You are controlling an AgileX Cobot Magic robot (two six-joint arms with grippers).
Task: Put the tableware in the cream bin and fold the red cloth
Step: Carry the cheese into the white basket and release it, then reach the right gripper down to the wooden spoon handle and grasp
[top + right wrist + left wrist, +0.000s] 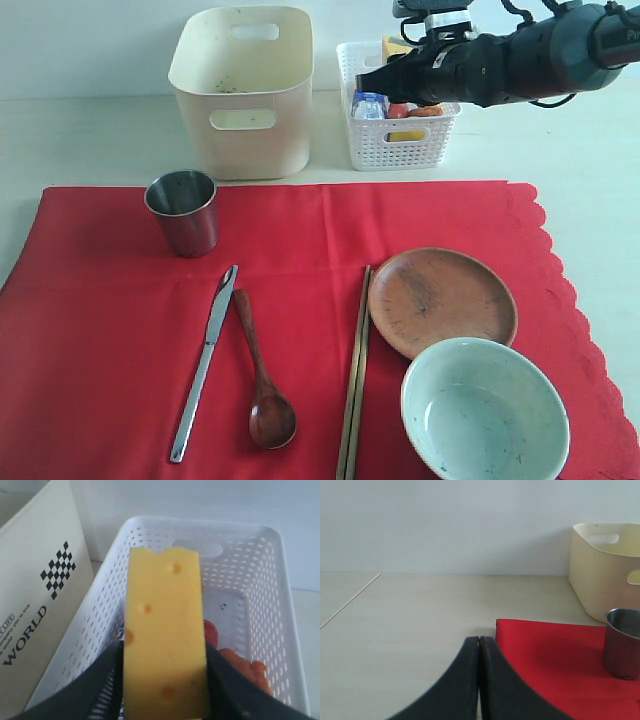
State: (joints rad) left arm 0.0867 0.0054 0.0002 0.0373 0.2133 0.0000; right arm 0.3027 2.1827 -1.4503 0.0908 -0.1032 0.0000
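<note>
The red cloth (300, 240) lies flat on the table. On it are the steel cup (183, 212), steel knife (205, 360), dark wooden spoon (262, 375), chopsticks (356, 370), brown plate (442, 301) and pale green bowl (484, 410). Behind the cloth stands the cream bin (243, 90). My right gripper (164, 680) is shut on a yellow cheese block (164, 605), held above the white basket (260, 595). My left gripper (479, 640) is shut with nothing in it, high over the bare table beside the cloth's corner (555, 650), left of the cup (622, 642); the exterior view does not show it.
The white lattice basket (400, 140) stands right of the cream bin and holds a small carton (369, 104) and red and yellow food. The cream bin's printed side (35, 605) shows beside it in the right wrist view. My right arm (520, 60) reaches over the basket from the right.
</note>
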